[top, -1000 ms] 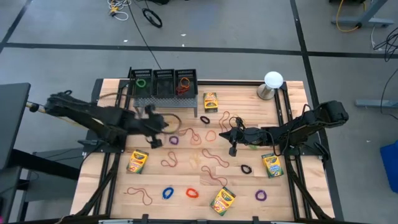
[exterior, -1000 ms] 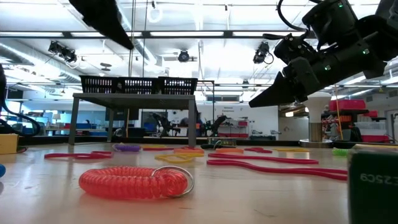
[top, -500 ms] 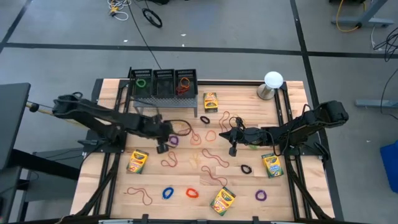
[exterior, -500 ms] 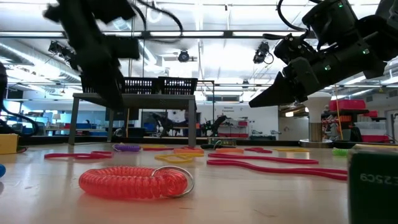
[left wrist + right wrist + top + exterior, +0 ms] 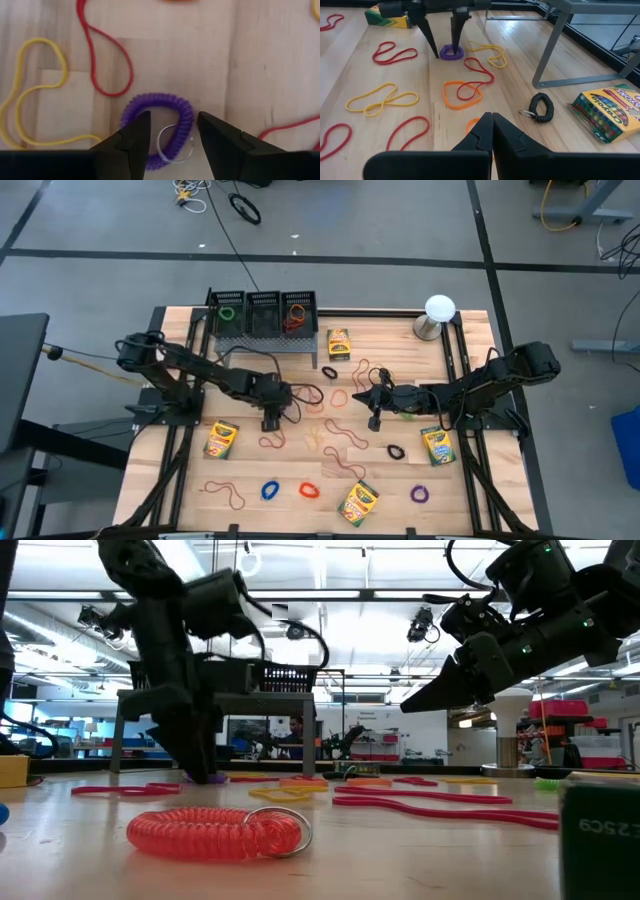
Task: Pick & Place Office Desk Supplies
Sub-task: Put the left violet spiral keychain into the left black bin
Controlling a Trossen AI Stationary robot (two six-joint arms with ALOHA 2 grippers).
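I am holding the left gripper (image 5: 272, 423) with its jaws standing apart around the purple coil band (image 5: 159, 130), left of centre in the high view; the coil is lying flat, a round ring with no long axis, its small metal ring (image 5: 172, 144) sitting between my fingertips (image 5: 136, 134). Nothing is gripped. I am keeping the right gripper (image 5: 374, 421) right of centre, jaws pressed together and empty. I am counting four crayon boxes (image 5: 219, 439) on the table and three black baskets (image 5: 263, 312) at the upper left.
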